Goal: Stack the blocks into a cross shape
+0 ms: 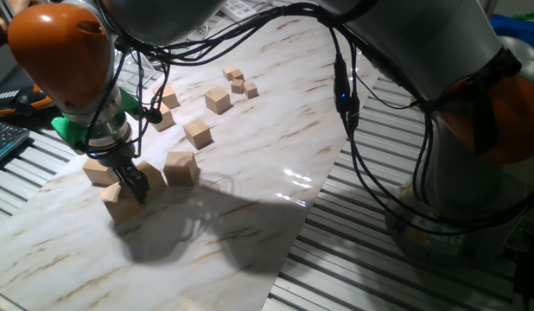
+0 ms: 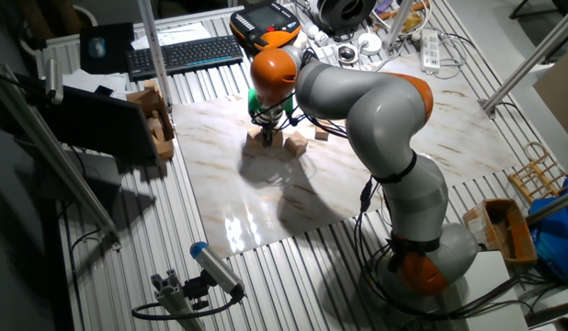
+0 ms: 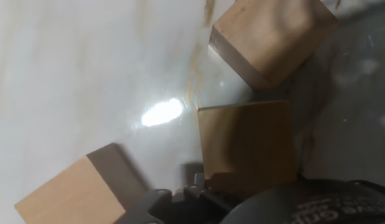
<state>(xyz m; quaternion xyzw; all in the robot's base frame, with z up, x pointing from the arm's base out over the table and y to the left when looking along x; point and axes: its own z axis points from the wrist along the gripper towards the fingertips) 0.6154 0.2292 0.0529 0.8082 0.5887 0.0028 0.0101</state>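
Blocks [image 1: 181, 167] cluster at lower left of the frame on the bench [image 1: 250, 216], gathered close for the cross. The hand [image 1: 133, 183] sits low among them; whether it grips one, I cannot tell.

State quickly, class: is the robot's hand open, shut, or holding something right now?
Hand: down among the large blocks, fingers only part shut; whether it grips one cannot be told.

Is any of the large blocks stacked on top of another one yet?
No: in the fixed view nearest the gripper, the large blocks around it, such as the one to its side, each sit directly on the marble board.
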